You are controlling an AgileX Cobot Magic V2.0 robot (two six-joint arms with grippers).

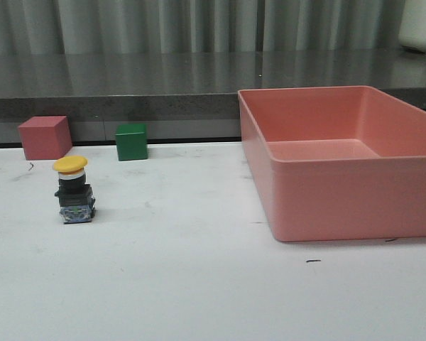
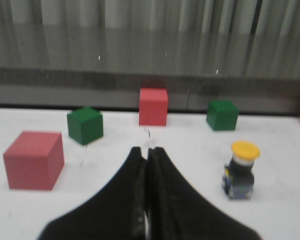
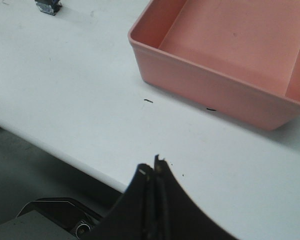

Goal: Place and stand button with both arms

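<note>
The button (image 1: 74, 192) stands upright on the white table at the left, yellow cap up, black base down. It also shows in the left wrist view (image 2: 241, 170), beside and apart from my left gripper (image 2: 148, 149), which is shut and empty. Only the base of the button shows at the edge of the right wrist view (image 3: 48, 6). My right gripper (image 3: 152, 167) is shut and empty above the table's near edge, far from the button. Neither arm appears in the front view.
A large pink bin (image 1: 341, 160) stands at the right, also in the right wrist view (image 3: 220, 55). A pink cube (image 1: 45, 137) and a green cube (image 1: 131, 141) sit behind the button. The left wrist view shows more pink cubes (image 2: 34, 160) and green cubes (image 2: 84, 125).
</note>
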